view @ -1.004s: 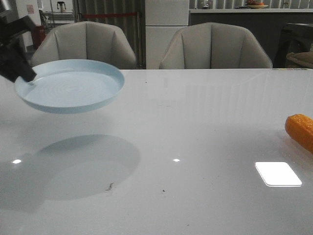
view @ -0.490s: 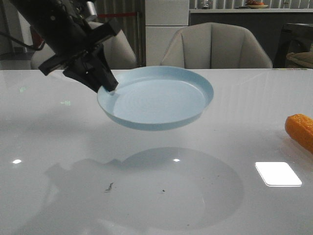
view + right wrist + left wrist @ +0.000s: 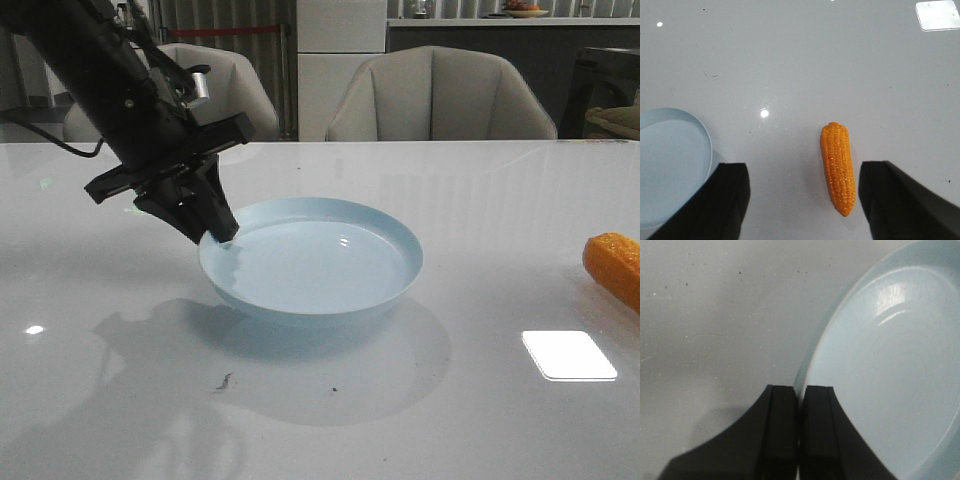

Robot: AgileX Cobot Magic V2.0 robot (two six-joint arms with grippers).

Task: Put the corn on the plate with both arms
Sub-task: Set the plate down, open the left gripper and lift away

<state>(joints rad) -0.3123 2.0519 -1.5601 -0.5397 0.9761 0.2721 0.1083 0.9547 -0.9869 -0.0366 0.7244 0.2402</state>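
The pale blue plate (image 3: 315,262) sits low at the table's middle, close to or on the surface. My left gripper (image 3: 221,232) is shut on its left rim; in the left wrist view the fingers (image 3: 784,410) pinch the rim of the plate (image 3: 890,365). The orange corn (image 3: 615,265) lies on the table at the far right edge, partly cut off. In the right wrist view the corn (image 3: 838,167) lies between the wide-open fingers of my right gripper (image 3: 802,187), above the table. The plate's edge (image 3: 670,160) shows there too.
White glossy table (image 3: 330,420) with bright light reflections (image 3: 568,355). Two beige chairs (image 3: 440,95) stand behind the far edge. Small dark specks (image 3: 224,380) lie on the table in front of the plate.
My left arm carried the plate from the far left to the middle and lowered it towards the table. The corn has not moved.
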